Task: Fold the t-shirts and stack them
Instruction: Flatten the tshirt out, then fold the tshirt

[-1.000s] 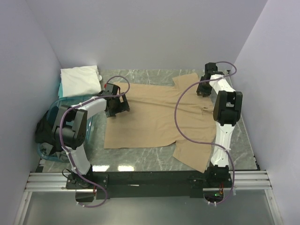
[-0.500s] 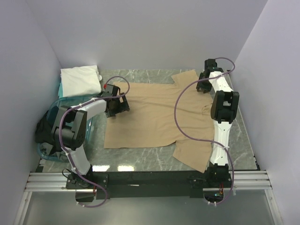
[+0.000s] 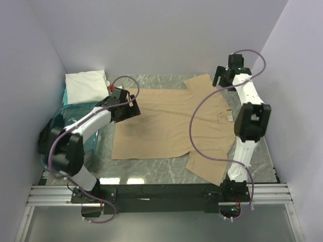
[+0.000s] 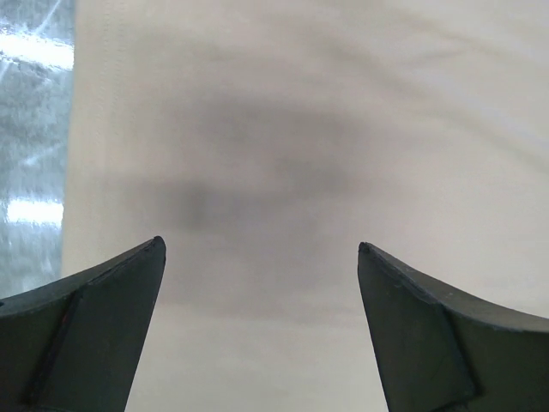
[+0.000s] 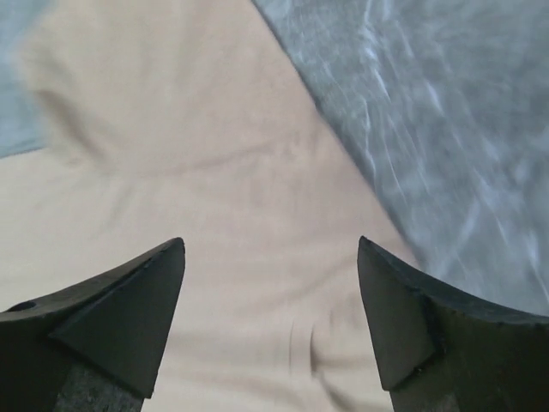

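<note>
Jaws of our left gripper (image 4: 262,249) stand wide apart with nothing between them, above the tan t-shirt (image 3: 171,126) near its left edge. Our right gripper (image 5: 270,245) is likewise spread and holds nothing, over the shirt's far right sleeve. We see the tan t-shirt lying flat on the marble table (image 3: 151,169). The white t-shirt (image 3: 87,86) lies folded in the far left corner, by the teal tub (image 3: 97,137).

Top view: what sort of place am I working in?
Probably a lab test cell: plain lilac walls box in a marble-look table, an aluminium rail runs along its near edge, and a tan t-shirt lies spread out.
</note>
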Available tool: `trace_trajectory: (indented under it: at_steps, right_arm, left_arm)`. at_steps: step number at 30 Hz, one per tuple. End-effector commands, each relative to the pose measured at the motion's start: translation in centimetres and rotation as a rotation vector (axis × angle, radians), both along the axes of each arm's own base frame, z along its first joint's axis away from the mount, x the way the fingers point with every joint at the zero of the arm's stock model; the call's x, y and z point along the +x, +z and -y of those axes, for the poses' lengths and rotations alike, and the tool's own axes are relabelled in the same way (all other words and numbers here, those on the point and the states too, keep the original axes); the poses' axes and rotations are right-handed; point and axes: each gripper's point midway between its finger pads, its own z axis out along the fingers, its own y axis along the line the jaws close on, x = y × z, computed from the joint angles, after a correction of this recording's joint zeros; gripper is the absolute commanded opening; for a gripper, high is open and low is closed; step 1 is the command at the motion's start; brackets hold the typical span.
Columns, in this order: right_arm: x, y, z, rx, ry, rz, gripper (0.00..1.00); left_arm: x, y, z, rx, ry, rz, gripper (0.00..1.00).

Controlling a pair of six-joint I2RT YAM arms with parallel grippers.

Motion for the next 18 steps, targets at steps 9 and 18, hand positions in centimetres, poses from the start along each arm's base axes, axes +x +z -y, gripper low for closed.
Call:
trace_trajectory:
  at_steps: [9,18]
  right_arm:
    - [-16.0,6.9,-5.3,0.126,-0.137,0.276,0.91]
    - [-23.9,6.7,-5.4,0.262,-0.241,0.457,0.96]
  left_arm:
    - [-10.6,0.3,-2.3,-0.041,0.194,-0.028,0.99]
    - [-18.8,-3.7,-6.4,-0.085,0.431,-0.124,0.99]
